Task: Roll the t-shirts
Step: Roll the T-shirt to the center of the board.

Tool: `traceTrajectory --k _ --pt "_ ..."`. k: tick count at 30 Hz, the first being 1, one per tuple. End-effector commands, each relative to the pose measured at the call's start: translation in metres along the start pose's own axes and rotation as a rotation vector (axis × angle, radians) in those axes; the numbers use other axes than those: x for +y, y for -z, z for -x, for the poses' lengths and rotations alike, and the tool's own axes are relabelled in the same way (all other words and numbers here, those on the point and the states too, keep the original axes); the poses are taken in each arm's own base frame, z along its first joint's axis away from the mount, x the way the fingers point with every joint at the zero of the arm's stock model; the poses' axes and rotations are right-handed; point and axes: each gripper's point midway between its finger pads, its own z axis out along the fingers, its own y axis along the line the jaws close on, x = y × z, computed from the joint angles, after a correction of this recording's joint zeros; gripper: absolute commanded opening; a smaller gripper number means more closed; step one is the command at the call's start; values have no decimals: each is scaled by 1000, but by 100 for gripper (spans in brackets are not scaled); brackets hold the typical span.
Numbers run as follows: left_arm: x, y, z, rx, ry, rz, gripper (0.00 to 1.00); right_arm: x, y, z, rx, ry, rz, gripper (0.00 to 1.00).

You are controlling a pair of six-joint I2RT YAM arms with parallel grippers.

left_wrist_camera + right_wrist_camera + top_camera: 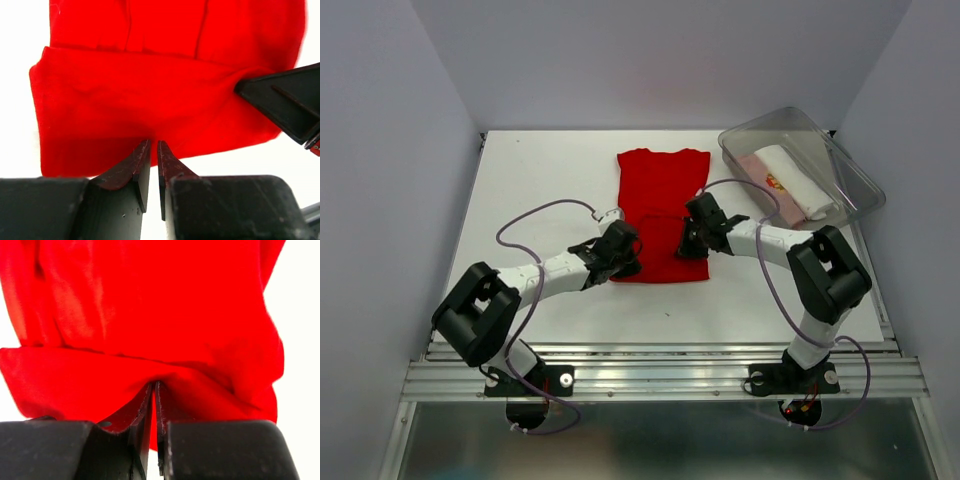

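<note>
The red t-shirt (660, 190) lies flat mid-table, its near hem folded over into a band (140, 110). My left gripper (625, 250) sits at the band's left near edge. Its jaws (153, 142) stand a narrow slit apart, white table shows between them, and no cloth is in the slit. My right gripper (692, 240) is at the band's right side, shut on a puckered pinch of the red t-shirt (150, 305) at its tips (154, 384). One right finger (285, 100) shows in the left wrist view. White (798, 180) and pale pink (760, 168) rolled t-shirts lie in the bin.
A clear plastic bin (855, 170) stands at the back right and holds the rolls. Grey walls close in the white table (540, 180) on the left, back and right. A metal rail (660, 375) runs along the near edge by the arm bases.
</note>
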Motion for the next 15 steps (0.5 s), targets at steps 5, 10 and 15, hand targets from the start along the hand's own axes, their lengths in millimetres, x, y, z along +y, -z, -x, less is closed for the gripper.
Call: traceTrajectory --k 5,10,15 --pt "-18 -8 15 -33 -12 -33 23 16 12 27 -91 25 11 12" --pt "-16 -7 22 -57 -21 -19 23 9 52 54 -213 39 -29 14" --pt "-1 -5 30 -78 -11 22 23 -17 69 58 -204 -19 -22 16"
